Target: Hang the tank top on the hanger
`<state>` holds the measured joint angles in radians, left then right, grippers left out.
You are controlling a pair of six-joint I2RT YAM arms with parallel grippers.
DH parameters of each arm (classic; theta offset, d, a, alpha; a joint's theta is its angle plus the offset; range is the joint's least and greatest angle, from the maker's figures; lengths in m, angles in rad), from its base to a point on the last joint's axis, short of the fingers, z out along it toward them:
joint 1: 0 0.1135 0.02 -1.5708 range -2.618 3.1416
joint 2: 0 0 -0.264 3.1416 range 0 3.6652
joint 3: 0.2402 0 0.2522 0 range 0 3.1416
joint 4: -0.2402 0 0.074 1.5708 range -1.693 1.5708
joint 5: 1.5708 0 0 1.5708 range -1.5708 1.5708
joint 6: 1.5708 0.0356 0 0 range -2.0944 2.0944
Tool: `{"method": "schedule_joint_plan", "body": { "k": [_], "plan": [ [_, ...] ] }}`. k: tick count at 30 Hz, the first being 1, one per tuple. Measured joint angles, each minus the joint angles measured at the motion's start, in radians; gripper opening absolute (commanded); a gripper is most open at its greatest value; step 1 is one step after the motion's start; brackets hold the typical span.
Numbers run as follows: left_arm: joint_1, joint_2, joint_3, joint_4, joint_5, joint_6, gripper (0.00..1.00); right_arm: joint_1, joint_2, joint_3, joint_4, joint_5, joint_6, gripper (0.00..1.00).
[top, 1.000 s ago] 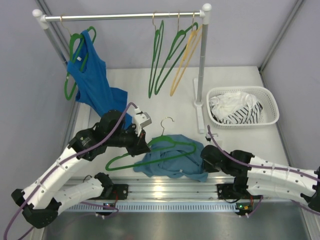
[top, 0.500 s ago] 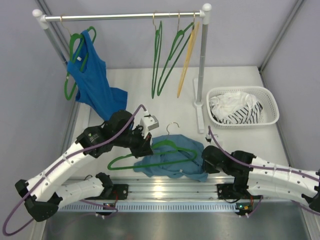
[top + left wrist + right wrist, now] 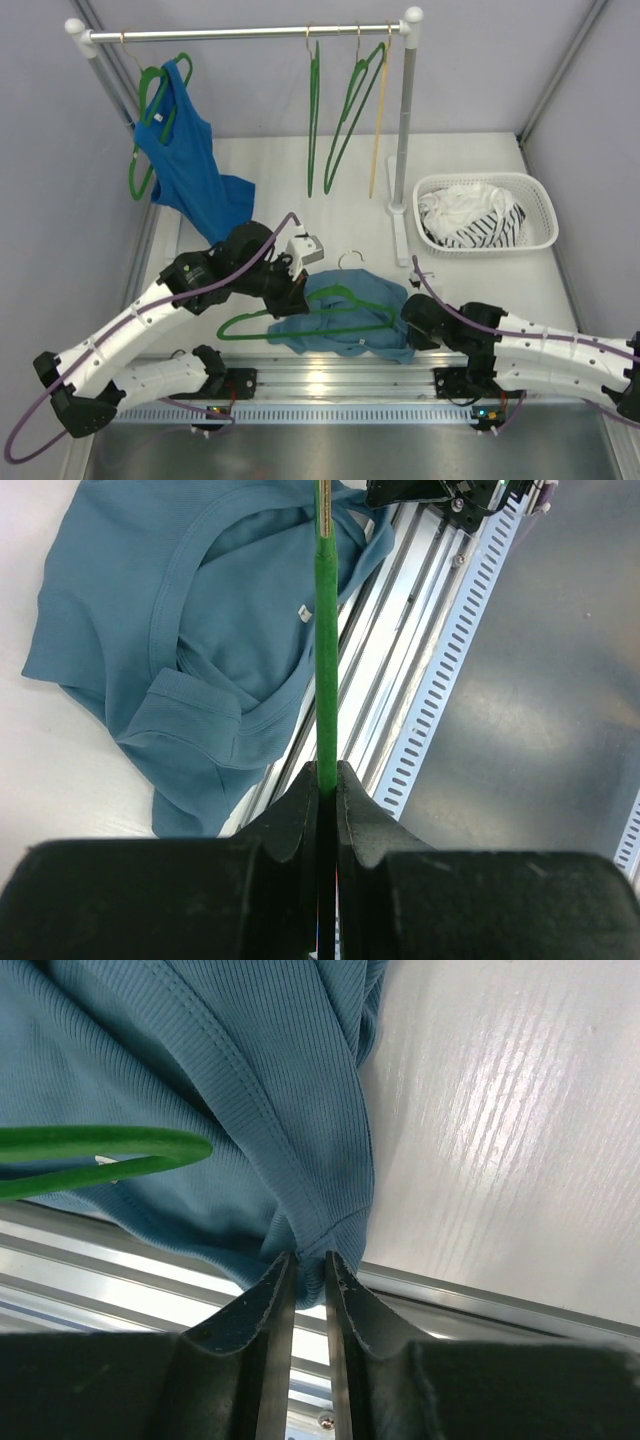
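At the lower centre of the overhead view, the left gripper (image 3: 291, 291) is clenched on the hanger (image 3: 326, 630). The hanger lies across the tank top (image 3: 350, 338), which is crumpled on the table (image 3: 470, 150) by the near rail. The right gripper (image 3: 308, 1260) pinches its right edge.

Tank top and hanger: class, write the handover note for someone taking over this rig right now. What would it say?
Left gripper: fingers shut on the hanger, clamping its green bar.
Right gripper: fingers pinch a hem of the tank top.
Where: the tank top lies crumpled on the table at the near edge, between the arms; the hanger lies across it.
Done: both things are gripped.
Left: the hanger does not look threaded into the top yet; its shoulders probably need feeding through the straps.
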<state>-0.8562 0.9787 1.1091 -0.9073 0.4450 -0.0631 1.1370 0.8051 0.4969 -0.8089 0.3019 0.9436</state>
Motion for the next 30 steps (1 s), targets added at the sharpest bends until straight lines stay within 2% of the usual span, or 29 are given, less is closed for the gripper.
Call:
{"method": "schedule_joint_plan", "body": {
  "k": [2,5,11,24,30],
  "plan": [
    [-0.005,0.007,0.000,-0.001,0.003,0.002,0.00,0.000,0.002,0.000,-0.001,0.001,0.001,0.09],
    [-0.016,0.017,0.000,-0.002,0.005,0.004,0.00,0.000,0.002,0.000,-0.005,0.010,0.003,0.04],
    [-0.047,0.042,0.000,-0.003,0.009,0.011,0.00,0.000,-0.006,0.029,-0.027,0.031,0.003,0.01],
    [-0.053,0.087,0.004,0.032,0.040,0.027,0.00,0.001,0.031,0.174,-0.035,0.052,-0.032,0.00],
    [-0.053,0.092,-0.011,0.112,0.048,0.021,0.00,0.001,0.039,0.251,-0.056,0.089,-0.061,0.00]
  ]
}}
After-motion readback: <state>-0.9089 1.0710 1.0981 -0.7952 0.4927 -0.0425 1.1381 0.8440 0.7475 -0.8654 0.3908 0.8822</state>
